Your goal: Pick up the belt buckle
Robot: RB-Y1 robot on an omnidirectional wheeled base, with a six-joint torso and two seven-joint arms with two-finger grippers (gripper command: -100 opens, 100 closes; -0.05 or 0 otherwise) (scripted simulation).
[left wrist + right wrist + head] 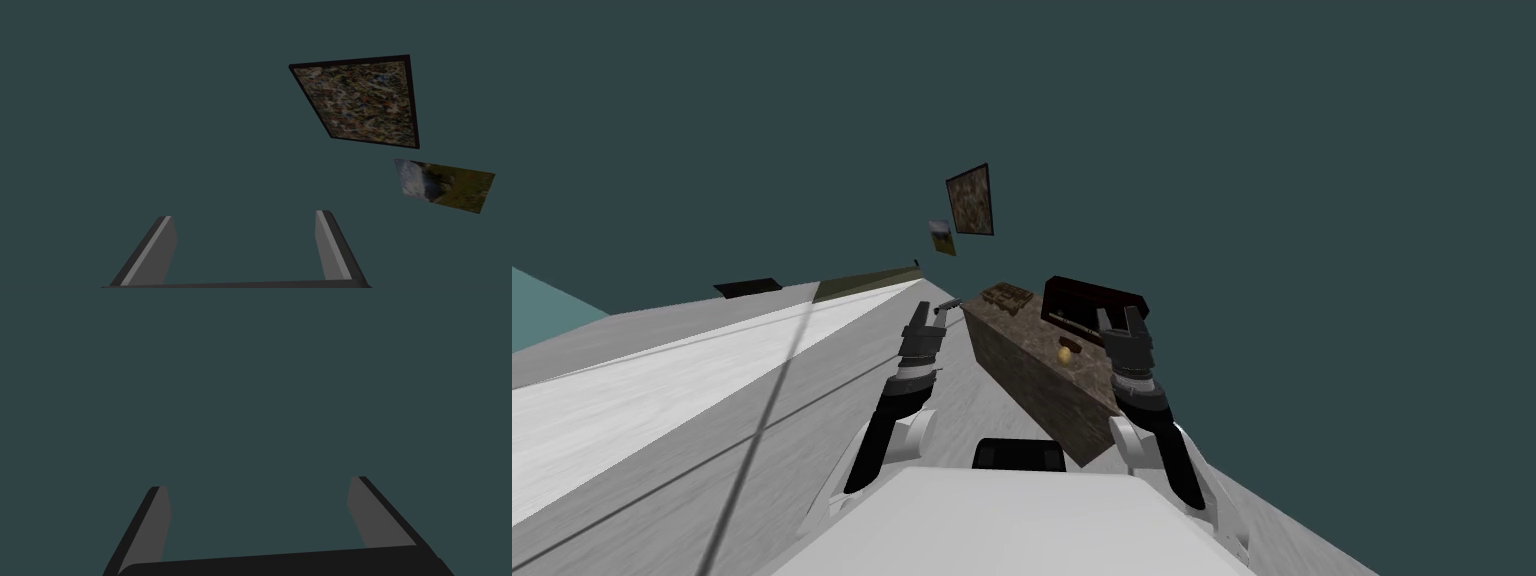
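Golden, the small belt buckle (1064, 353) lies on the brown mottled counter (1032, 390), as your head view shows. Your right jaws hover at the counter's right side, left jaws off its left; wrist views show both wide open, empty.

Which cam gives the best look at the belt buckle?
Head view: the small golden rounded buckle lies on the mottled brown cabinet, near the right tool. Both wrist views point at the dark teal wall instead.
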